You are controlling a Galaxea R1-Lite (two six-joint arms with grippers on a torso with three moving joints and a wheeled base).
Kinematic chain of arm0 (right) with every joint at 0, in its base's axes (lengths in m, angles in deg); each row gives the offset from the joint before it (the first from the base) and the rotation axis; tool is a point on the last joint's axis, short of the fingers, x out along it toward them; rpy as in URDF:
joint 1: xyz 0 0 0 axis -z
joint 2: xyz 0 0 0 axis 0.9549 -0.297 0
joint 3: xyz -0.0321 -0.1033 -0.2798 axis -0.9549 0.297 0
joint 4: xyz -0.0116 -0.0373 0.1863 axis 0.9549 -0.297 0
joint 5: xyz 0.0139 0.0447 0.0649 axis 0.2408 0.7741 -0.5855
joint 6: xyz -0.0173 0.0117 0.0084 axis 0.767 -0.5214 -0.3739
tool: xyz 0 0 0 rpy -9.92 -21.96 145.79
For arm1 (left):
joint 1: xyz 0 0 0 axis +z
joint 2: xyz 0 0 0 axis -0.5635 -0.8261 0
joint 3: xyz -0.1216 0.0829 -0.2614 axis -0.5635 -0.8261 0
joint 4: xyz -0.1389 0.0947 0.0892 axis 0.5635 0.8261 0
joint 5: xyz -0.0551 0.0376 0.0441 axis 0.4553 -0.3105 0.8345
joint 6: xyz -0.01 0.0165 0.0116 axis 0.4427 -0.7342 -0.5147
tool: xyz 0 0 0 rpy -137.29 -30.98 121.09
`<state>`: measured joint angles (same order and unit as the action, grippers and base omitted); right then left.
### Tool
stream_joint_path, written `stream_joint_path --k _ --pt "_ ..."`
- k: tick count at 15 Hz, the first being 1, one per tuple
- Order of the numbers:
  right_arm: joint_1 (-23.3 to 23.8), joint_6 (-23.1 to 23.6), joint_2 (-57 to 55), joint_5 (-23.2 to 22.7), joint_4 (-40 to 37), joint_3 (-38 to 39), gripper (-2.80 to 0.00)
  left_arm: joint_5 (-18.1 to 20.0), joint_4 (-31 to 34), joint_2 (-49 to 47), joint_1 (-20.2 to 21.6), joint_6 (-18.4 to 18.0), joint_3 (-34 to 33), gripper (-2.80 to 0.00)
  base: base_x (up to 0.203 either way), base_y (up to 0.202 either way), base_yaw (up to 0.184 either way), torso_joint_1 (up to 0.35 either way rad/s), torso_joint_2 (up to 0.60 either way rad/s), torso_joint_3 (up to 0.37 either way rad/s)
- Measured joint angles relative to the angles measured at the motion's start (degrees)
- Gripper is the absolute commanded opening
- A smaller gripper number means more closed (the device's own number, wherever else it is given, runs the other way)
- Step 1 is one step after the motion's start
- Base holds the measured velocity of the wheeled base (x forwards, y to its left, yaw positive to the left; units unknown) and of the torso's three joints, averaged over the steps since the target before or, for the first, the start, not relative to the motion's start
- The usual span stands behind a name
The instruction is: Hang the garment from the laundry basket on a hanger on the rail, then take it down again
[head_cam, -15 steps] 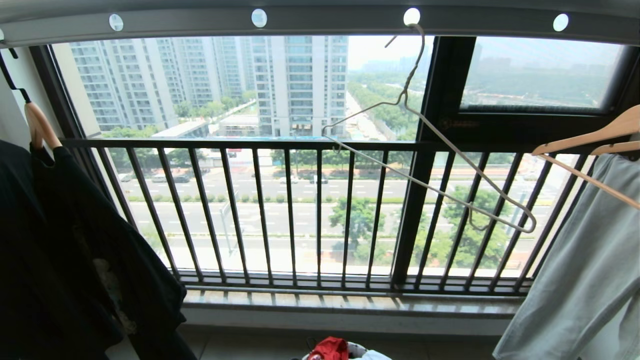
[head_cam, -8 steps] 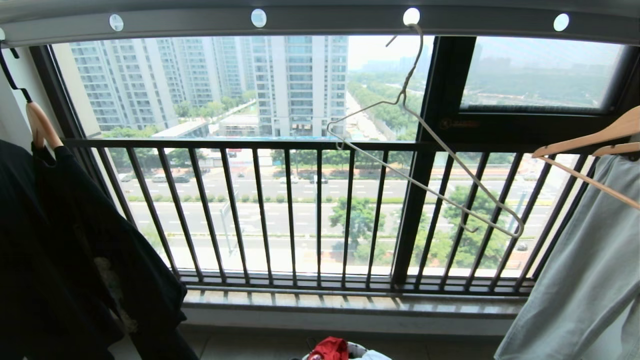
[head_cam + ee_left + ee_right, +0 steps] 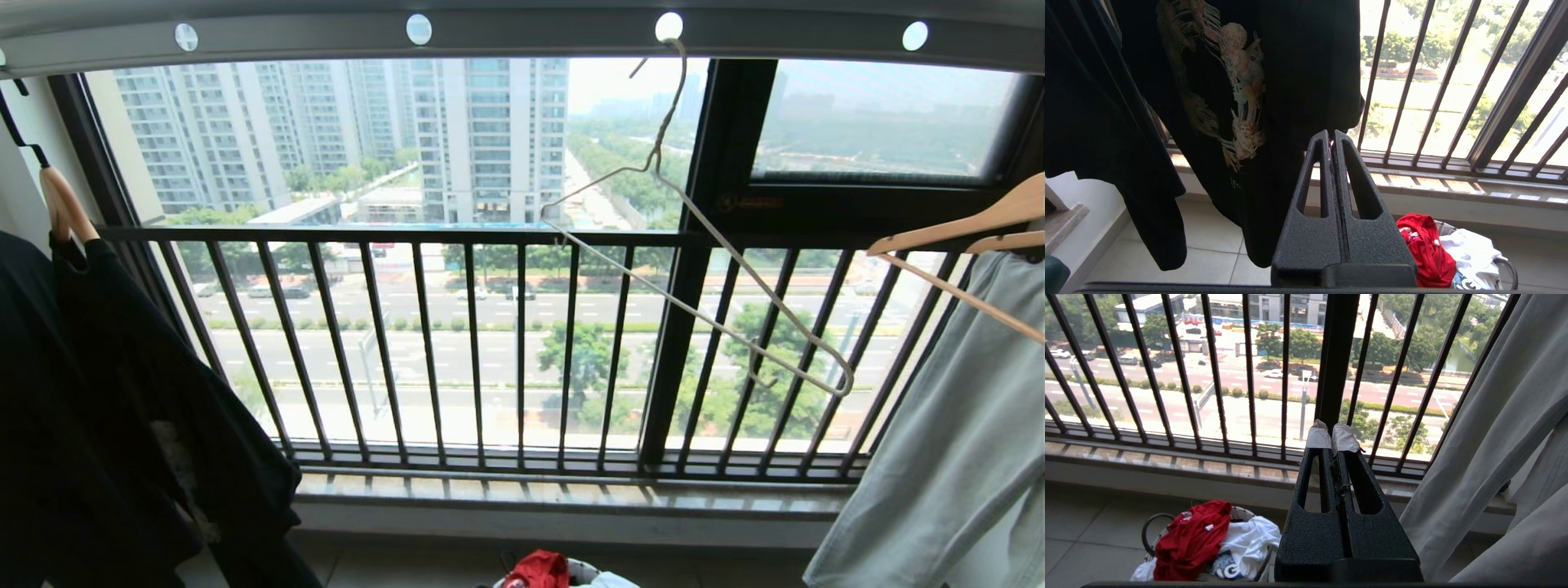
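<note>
The red garment (image 3: 540,569) lies crumpled in the laundry basket (image 3: 581,565) on the floor below the window; it also shows in the left wrist view as the garment (image 3: 1425,249) and in the right wrist view as the garment (image 3: 1192,539). The basket (image 3: 1152,522) has a dark loop handle. A bare wire hanger (image 3: 694,269) hangs tilted from a hole in the grey rail (image 3: 522,37). My left gripper (image 3: 1332,136) is shut and empty, held above the floor beside the basket. My right gripper (image 3: 1332,439), its tips taped white, is shut and empty too. Neither arm appears in the head view.
A black printed garment (image 3: 122,392) hangs on a wooden hanger (image 3: 65,208) at the left. A pale grey garment (image 3: 947,441) hangs on wooden hangers (image 3: 963,224) at the right. A white printed T-shirt (image 3: 1245,543) shares the basket. The barred window railing (image 3: 490,343) stands behind.
The wire hanger has swung on the rail; its lower right corner has drifted slightly left and down. Both grippers stay still.
</note>
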<state>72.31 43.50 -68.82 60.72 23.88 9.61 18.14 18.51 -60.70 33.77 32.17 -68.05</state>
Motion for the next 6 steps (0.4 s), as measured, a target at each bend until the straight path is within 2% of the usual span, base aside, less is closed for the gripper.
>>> stream_joint_path --k 6 --pt "0.0 -0.99 0.0 0.09 0.04 0.0 -2.8 0.0 -0.02 0.0 0.0 0.0 0.0 -2.8 0.0 0.0 0.0 0.0 0.0 0.0"
